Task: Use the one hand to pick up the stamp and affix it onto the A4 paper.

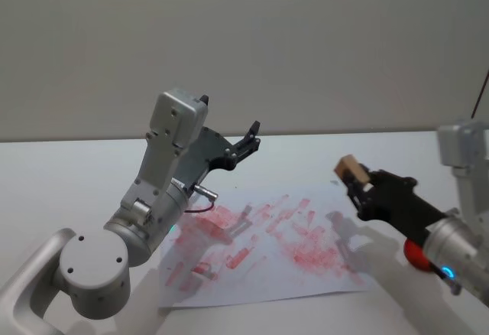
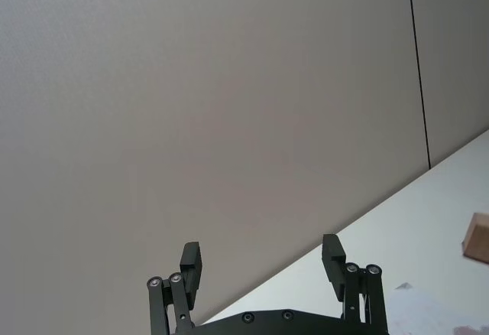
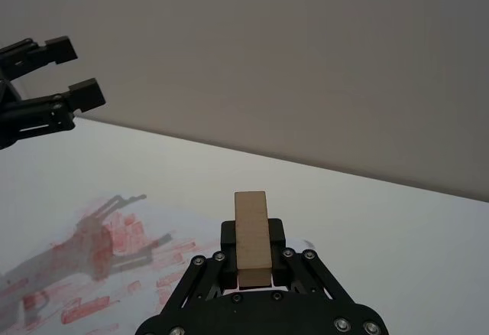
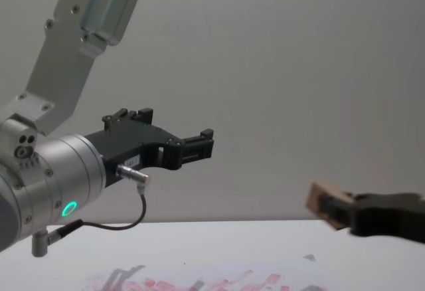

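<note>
The stamp [image 1: 348,170], a small tan wooden block, is held in the air by my right gripper [image 1: 357,183], shut on it, above the right edge of the A4 paper [image 1: 267,274]. In the right wrist view the stamp [image 3: 252,235] stands upright between the black fingers. From the chest view the stamp [image 4: 325,212] hangs well above the paper [image 4: 199,283]. The paper is white with many red stamped blotches. My left gripper [image 1: 250,138] is raised high over the paper's far left side, open and empty; its fingers [image 2: 191,262] point at the wall.
The left arm's silver body [image 1: 160,182] with a green light [image 4: 68,208] and black cable leans over the paper's left part. A red object [image 1: 414,255] lies under the right arm. White tabletop [image 1: 61,174] surrounds the sheet; a grey wall stands behind.
</note>
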Robot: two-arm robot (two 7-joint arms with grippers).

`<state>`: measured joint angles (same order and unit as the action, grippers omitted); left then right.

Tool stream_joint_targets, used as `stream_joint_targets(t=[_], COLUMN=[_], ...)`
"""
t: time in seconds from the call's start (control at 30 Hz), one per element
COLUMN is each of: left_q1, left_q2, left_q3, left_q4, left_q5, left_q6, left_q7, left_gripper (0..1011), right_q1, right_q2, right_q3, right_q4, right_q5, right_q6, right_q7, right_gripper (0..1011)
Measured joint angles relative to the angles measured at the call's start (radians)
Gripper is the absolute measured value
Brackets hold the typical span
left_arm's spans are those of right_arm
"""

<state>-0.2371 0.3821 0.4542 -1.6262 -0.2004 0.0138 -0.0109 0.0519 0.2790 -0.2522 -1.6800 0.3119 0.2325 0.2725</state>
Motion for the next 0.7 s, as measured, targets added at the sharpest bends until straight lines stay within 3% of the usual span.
stream_joint_targets(t=[0.13, 0.43, 0.7], left_q1=[0.000, 0.000, 0.000], left_q2=[0.000, 0.000, 0.000], left_q3=[0.000, 0.000, 0.000], left_q4=[0.000, 0.000, 0.000], left_q5=[0.000, 0.000, 0.000], left_q6=[0.000, 0.000, 0.000], left_q7=[0.000, 0.000, 0.000], left_gripper=[1001, 1001, 1001], right_q1=[-0.037, -0.177, -0.256], right_q2=[0.024, 0.107, 0.153], right_q3=[0.016, 0.075, 0.107], right_q4=[-0.042, -0.154, -0.184], right_q5=[0.028, 0.131, 0.186], right_q6=[-0.006, -0.006, 0.023], right_q7=[-0.041, -0.182, -0.248], right_gripper=[217, 217, 217])
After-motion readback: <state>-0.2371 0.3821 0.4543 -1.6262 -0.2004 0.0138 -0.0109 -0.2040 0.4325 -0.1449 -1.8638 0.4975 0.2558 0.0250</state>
